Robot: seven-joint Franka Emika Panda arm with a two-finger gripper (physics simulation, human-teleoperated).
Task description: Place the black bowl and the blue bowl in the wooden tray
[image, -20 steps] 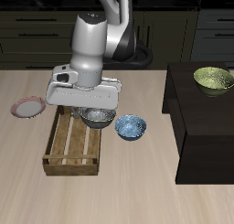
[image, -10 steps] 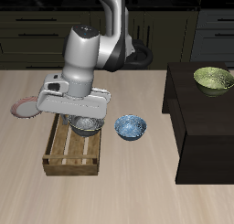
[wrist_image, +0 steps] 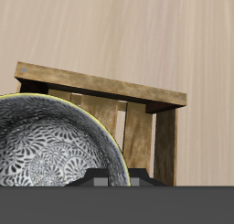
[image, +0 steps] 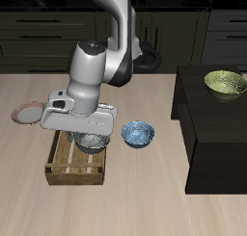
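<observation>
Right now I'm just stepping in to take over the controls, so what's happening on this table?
The arm's claw is holding the black bowl low over the wooden tray, toward its right side, and the bowl looks close to being set down. The blue bowl sits on the table beside the tray, not yet picked up. A yellow-green bowl rests on the dark cabinet, out of play.

no readable text, labels, brands, numbers or signs

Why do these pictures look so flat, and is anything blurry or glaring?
Exterior view: even, soft lighting, no glare. Wrist view: the black bowl and the wooden tray look sharp, and a plain grey band hides the gripper.
</observation>
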